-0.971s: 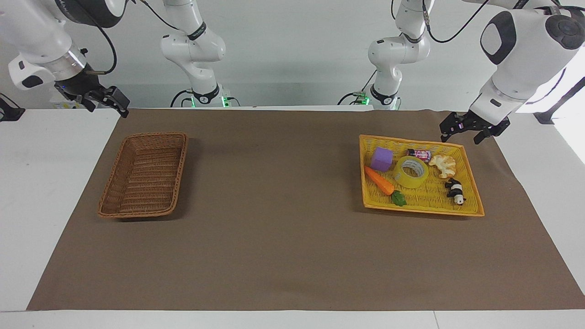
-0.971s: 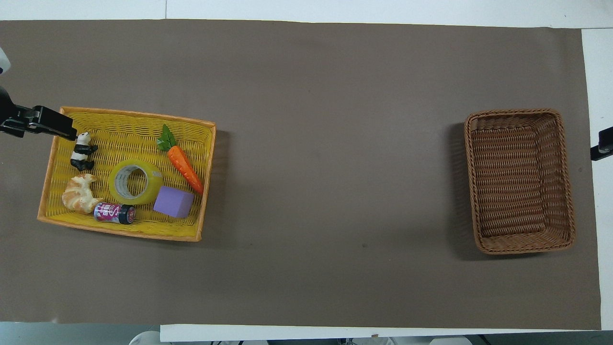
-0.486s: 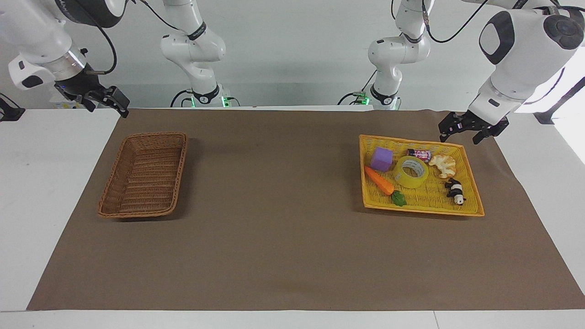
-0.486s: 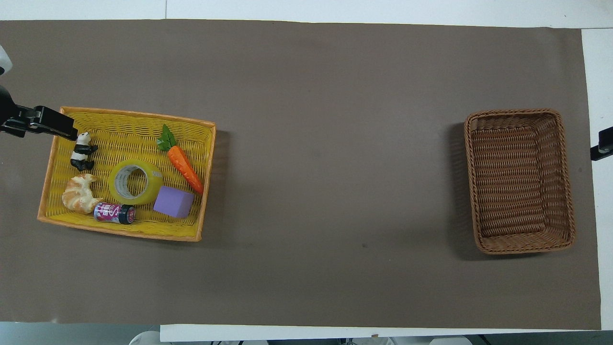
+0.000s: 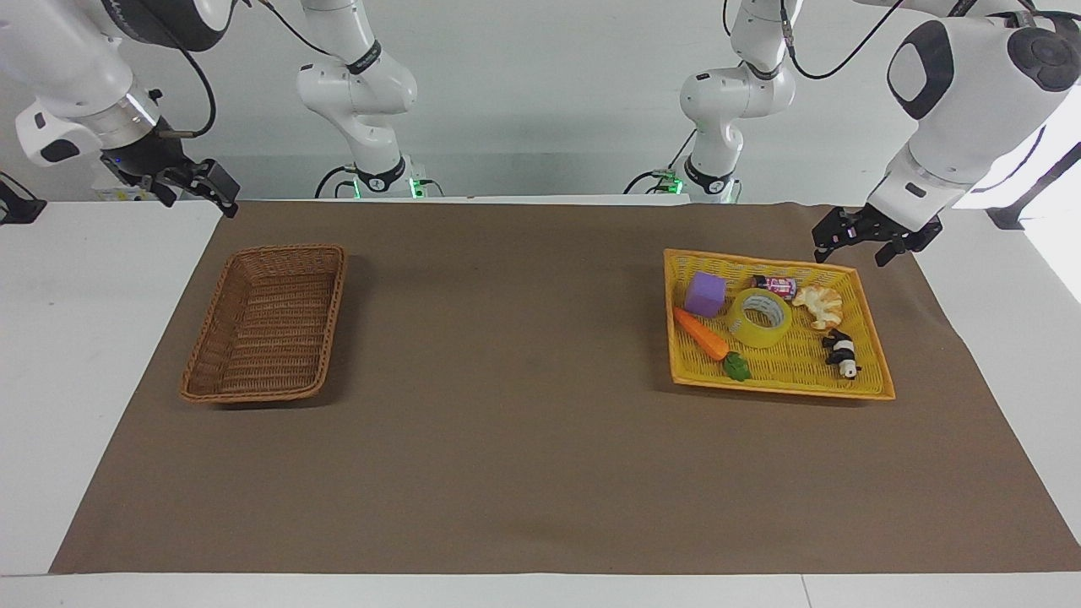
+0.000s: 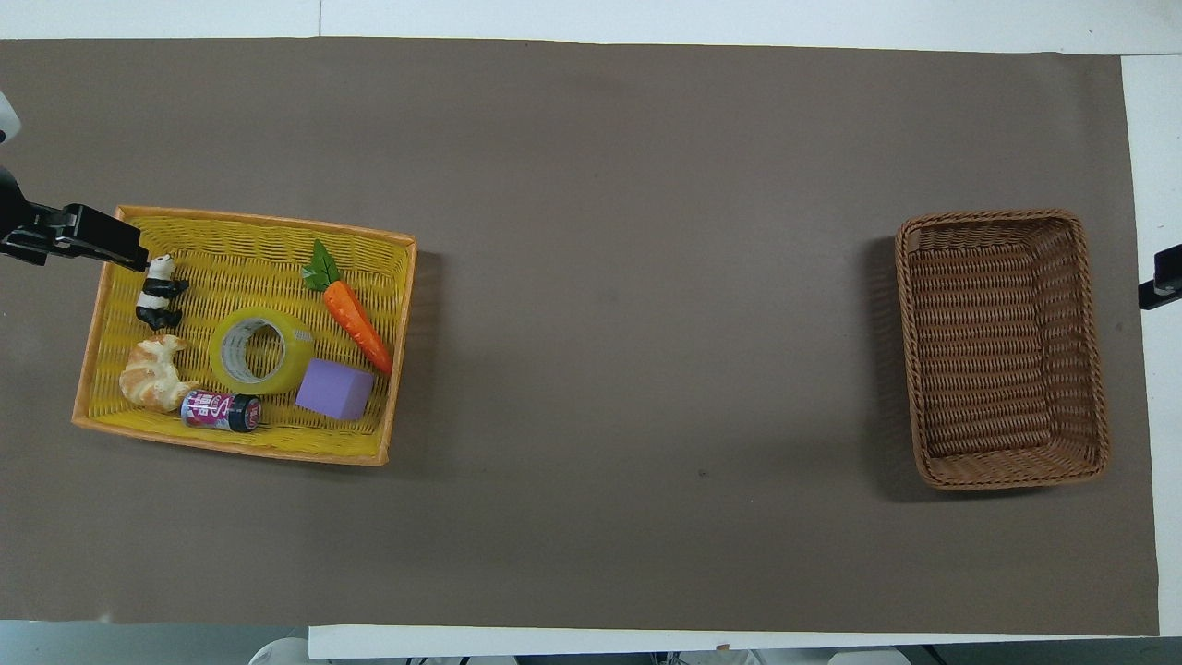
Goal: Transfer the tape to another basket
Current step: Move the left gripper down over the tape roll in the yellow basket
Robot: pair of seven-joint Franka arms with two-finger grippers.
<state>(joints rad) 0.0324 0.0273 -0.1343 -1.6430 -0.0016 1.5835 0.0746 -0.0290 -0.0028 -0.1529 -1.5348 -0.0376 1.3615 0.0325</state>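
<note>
- The tape (image 5: 761, 317) is seen lying flat, core upward, in the yellow basket (image 5: 870, 384) at centre right of the facing frame; it is hemmed in by the purple cube (image 5: 705, 294), the carrot (image 5: 701, 333), the small can (image 5: 775, 286) and the croissant (image 5: 820, 306), so a top-down approach is judged the likeliest
- The wicker basket (image 5: 207, 325) is placed at centre left of the same frame, well apart from the tape; nothing is seen inside it
- The left tool (image 5: 863, 238) is held in the air over the corner of the yellow basket by the desk's edge, fingers spread wide with nothing between them; judged poised for a reach to the tape
- The right tool (image 5: 196, 185) is parked at upper left of the facing frame, above the brown mat's (image 5: 524, 456) corner; its fingers are wide apart; it is waiting
- The transfer is judged not yet begun
</note>
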